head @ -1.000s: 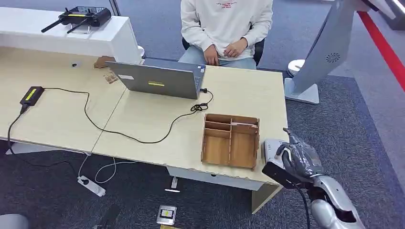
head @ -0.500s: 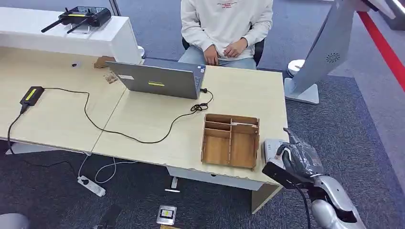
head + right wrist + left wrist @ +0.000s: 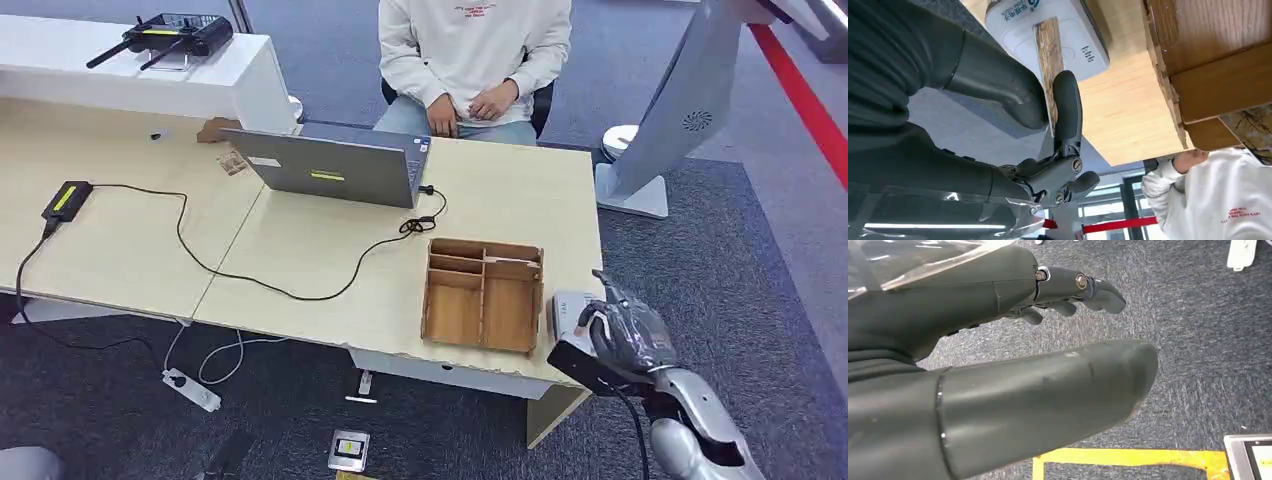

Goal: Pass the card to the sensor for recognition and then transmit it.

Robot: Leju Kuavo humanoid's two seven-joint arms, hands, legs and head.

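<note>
My right hand point(image 3: 622, 338) hovers at the table's front right corner, over the white sensor box point(image 3: 566, 305). In the right wrist view the thumb and a finger of that hand point(image 3: 1013, 110) pinch a thin wood-patterned card point(image 3: 1047, 55), held edge-on just above the sensor box point(image 3: 1085, 47); whether the card touches it I cannot tell. My left hand point(image 3: 1023, 355) hangs over grey carpet, its fingers apart and holding nothing.
A wooden compartment tray point(image 3: 483, 293) stands right beside the sensor. Farther back are a grey laptop point(image 3: 335, 168) and a black cable point(image 3: 250, 270). A person in a white sweatshirt point(image 3: 470, 50) sits across the table. A white stand point(image 3: 665, 120) rises at the right.
My right hand with the card has stayed still over the sensor. Nothing has moved.
</note>
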